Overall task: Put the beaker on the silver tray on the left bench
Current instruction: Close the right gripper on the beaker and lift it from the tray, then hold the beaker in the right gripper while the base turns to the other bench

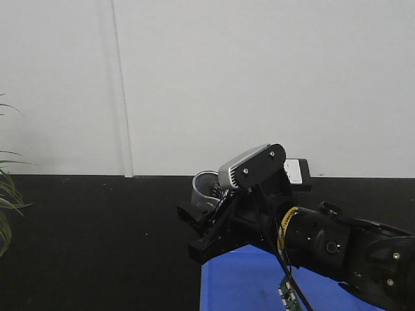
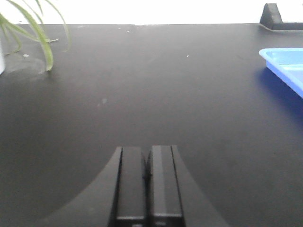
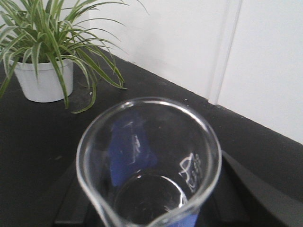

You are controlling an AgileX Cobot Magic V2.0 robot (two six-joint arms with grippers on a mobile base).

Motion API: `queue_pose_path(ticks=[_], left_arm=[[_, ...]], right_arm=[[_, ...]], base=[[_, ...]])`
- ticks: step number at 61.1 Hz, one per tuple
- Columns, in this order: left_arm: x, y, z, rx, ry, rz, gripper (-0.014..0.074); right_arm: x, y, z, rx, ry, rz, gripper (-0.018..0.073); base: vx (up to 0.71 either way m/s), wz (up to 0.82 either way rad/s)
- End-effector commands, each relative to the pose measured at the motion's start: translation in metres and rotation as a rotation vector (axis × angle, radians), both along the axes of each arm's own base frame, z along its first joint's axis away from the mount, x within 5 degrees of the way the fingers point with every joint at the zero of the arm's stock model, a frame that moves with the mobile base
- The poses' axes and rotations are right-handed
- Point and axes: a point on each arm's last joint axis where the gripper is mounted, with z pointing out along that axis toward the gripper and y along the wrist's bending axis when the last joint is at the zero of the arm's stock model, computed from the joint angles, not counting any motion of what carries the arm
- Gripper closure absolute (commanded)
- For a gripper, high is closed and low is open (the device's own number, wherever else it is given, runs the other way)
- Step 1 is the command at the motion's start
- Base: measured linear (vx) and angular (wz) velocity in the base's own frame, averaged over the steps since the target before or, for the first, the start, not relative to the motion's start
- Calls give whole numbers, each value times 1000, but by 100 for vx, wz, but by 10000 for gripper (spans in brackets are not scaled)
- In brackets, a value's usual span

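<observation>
The beaker (image 1: 205,184) is a small clear glass cylinder with a pouring lip and faint white markings. My right gripper (image 1: 194,223) is shut on it and holds it in the air above the black countertop (image 1: 97,246). In the right wrist view the beaker (image 3: 149,161) fills the lower middle, with the black fingers (image 3: 236,189) on either side of it and the gripper (image 3: 151,203) closed round it. My left gripper (image 2: 147,163) is shut and empty, low over the black countertop (image 2: 142,85). The silver tray is out of view.
A deep blue plastic tray (image 1: 246,278) lies under the right arm and also shows in the left wrist view (image 2: 284,66). A spider plant in a white pot (image 3: 45,80) stands at the left by the white wall. A black stand (image 2: 277,19) sits at the far right.
</observation>
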Motion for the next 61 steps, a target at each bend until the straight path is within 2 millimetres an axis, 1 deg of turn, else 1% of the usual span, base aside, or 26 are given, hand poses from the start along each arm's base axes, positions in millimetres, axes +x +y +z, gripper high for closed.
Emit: queue_pose_path(ticks=[1, 26, 61], left_arm=[[2, 1, 2, -10, -70, 9, 595], [2, 1, 2, -10, -70, 9, 595], [2, 1, 2, -10, -70, 9, 595]], right_arm=[[-6, -1, 27, 76, -70, 31, 573], [-6, -1, 27, 75, -69, 30, 573], [-6, -1, 27, 75, -69, 30, 573]], base=[[-16, 8], [-23, 1], [-33, 0]])
